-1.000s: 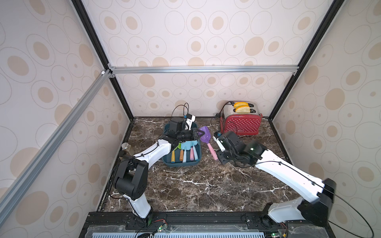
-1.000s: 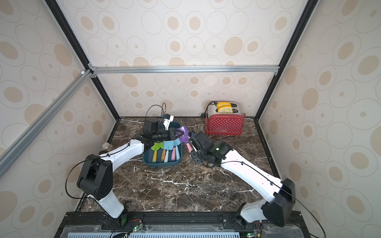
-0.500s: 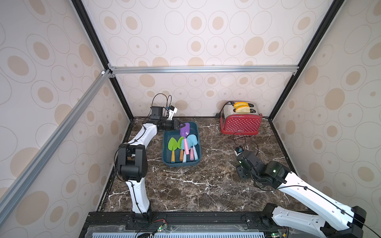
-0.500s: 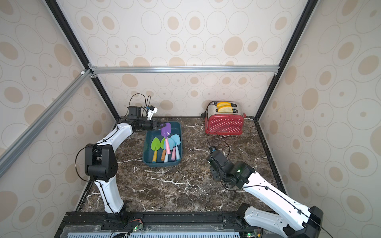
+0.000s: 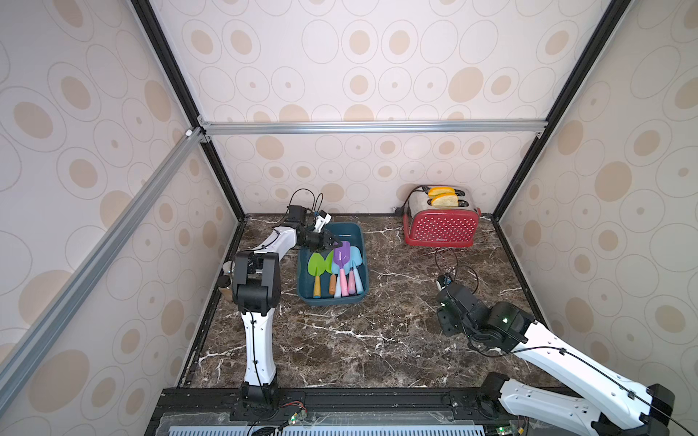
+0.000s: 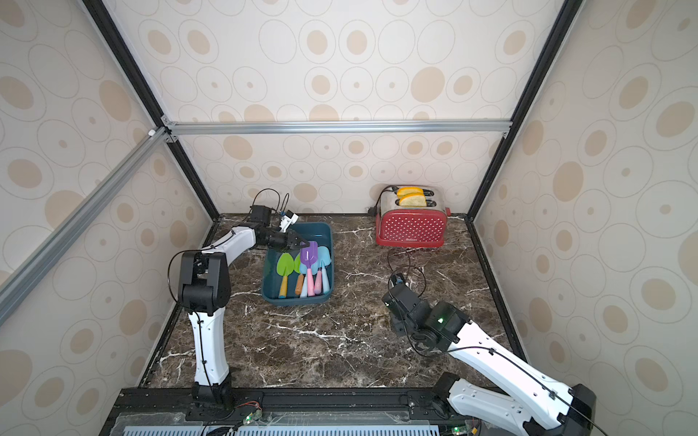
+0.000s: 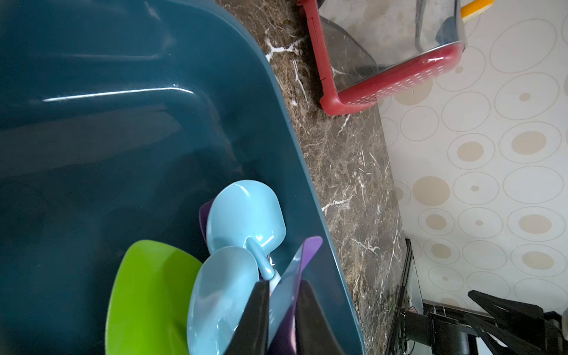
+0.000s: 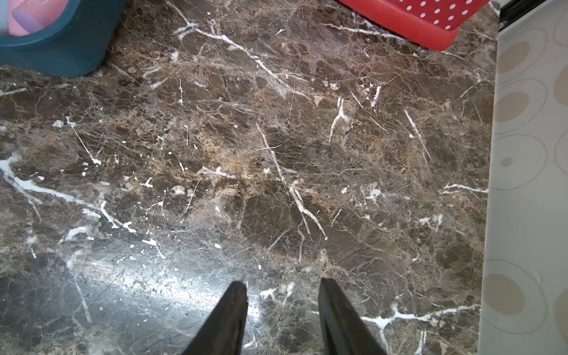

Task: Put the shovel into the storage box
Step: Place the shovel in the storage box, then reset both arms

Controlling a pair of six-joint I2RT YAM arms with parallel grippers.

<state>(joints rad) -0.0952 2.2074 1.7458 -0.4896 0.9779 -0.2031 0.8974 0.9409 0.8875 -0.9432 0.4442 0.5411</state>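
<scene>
The storage box (image 5: pixel 365 264) (image 6: pixel 296 301) stands at the back left of the marble table and holds several toy shovels. The purple shovel (image 5: pixel 342 253) (image 6: pixel 309 253) with a pink handle lies on top of them. My left gripper (image 5: pixel 336 241) (image 6: pixel 302 243) reaches in over the box's far left corner. In the left wrist view the left gripper (image 7: pixel 282 282) is shut on the purple blade (image 7: pixel 307 252), which stands edge-up between the jaws. My right gripper (image 5: pixel 447 298) (image 6: pixel 394 302) (image 8: pixel 282 284) hovers open over bare marble at the near right, nothing between its fingers.
A red dotted toaster (image 5: pixel 440 228) (image 6: pixel 409 228) with yellow slices stands at the back right, its cord at its left side. Green (image 5: pixel 316 264) and light blue (image 5: pixel 355 256) shovels fill the box. Two small jars (image 5: pixel 226 279) sit by the left wall.
A second ago the purple shovel hung beside the box between both grippers. It now lies inside the box with the left gripper on its blade. The right arm has drawn back to the near right.
</scene>
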